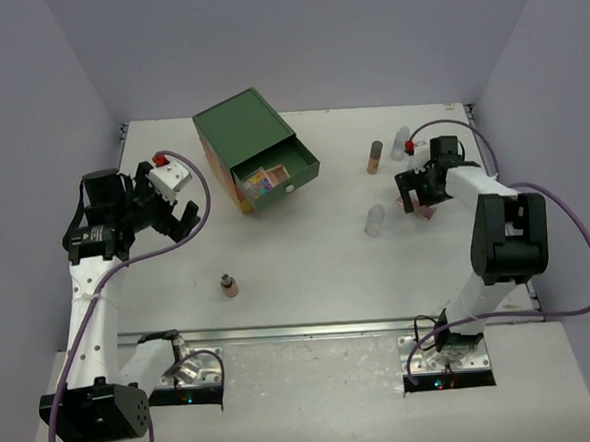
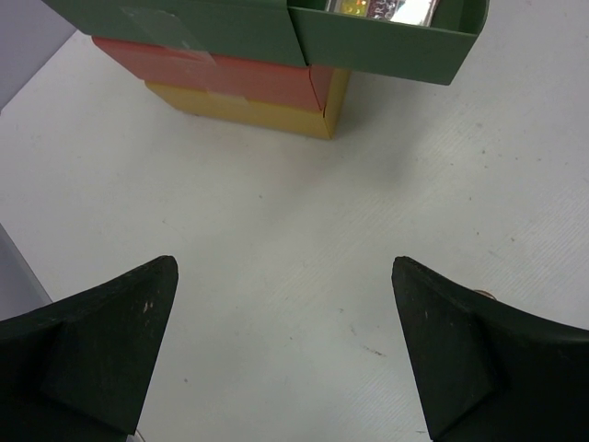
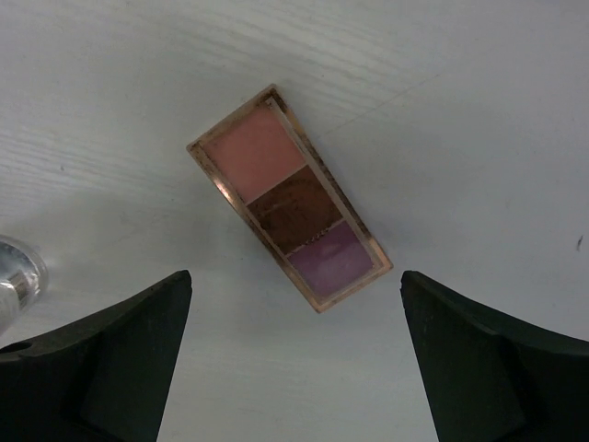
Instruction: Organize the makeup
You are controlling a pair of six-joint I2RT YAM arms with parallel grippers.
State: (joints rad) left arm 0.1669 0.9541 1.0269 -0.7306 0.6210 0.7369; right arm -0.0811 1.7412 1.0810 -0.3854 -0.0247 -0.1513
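A gold-rimmed palette [image 3: 290, 210] with pink, brown and purple pans lies flat on the table, just ahead of my right gripper [image 3: 294, 281], which is open with nothing between its fingers. In the top view this gripper [image 1: 415, 198] hovers over the palette [image 1: 424, 211] at the right. A tan bottle [image 1: 374, 157] and a clear bottle [image 1: 400, 142] stand behind it, and another clear bottle [image 1: 375, 219] stands to its left. A small dark-capped bottle [image 1: 228, 284] stands near the front. My left gripper [image 1: 181, 220] is open and empty above bare table [image 2: 283, 262].
The green, orange and yellow drawer box [image 1: 246, 134] stands at the back centre. Its top drawer [image 1: 275, 178] is pulled out and holds colourful palettes. The box [image 2: 230, 55] sits just ahead of my left gripper. A clear bottle's edge [image 3: 17, 276] shows left of my right fingers.
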